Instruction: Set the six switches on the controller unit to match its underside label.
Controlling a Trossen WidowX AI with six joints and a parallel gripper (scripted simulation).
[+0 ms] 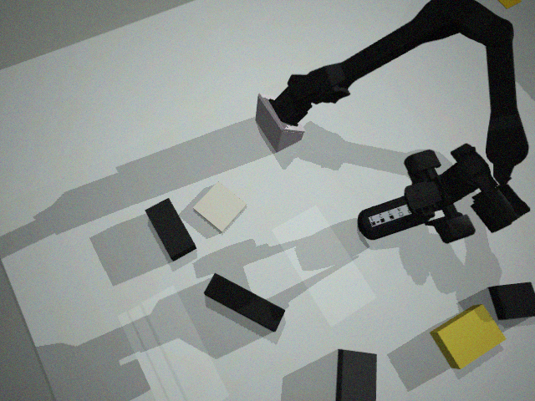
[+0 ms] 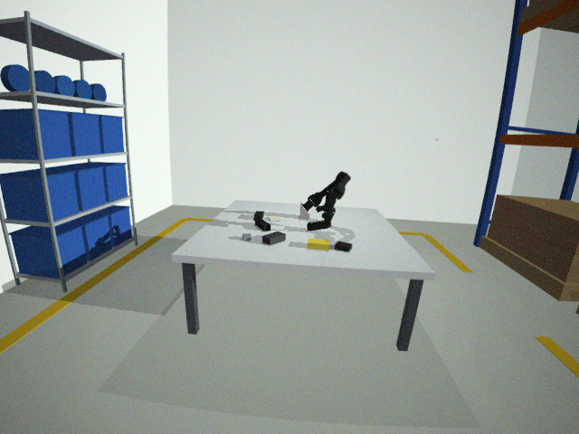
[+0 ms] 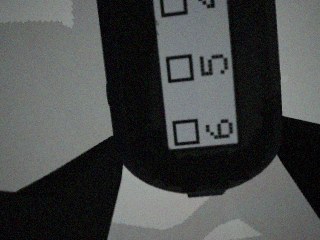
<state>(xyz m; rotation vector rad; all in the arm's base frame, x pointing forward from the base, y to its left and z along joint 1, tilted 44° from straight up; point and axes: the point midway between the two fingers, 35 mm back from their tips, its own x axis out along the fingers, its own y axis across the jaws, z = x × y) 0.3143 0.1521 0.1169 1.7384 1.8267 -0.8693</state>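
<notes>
The controller unit (image 1: 367,226) (image 2: 317,226) (image 3: 135,100) is dark with rounded ends. Its underside label (image 3: 197,100) faces the wrist camera and also shows in the top view (image 1: 390,215). Squares 1, 2 and 3 look filled and 4 looks empty there; squares 5 and 6 are plainly empty in the wrist view. My gripper (image 1: 434,207) (image 2: 330,219) (image 3: 193,134) is shut on the unit near its number 6 end, a finger against each long side. The unit looks nearly level. The switches are hidden on its far side, and any gap below it is hard to judge.
Black blocks (image 1: 170,228) (image 1: 244,302) (image 1: 513,301), a dark grey block (image 1: 363,375), a cream block (image 1: 220,207) and a yellow block (image 1: 473,337) (image 2: 318,244) lie on the bench (image 1: 150,108) (image 2: 224,259). The pinkish grey arm base (image 1: 270,129) stands behind.
</notes>
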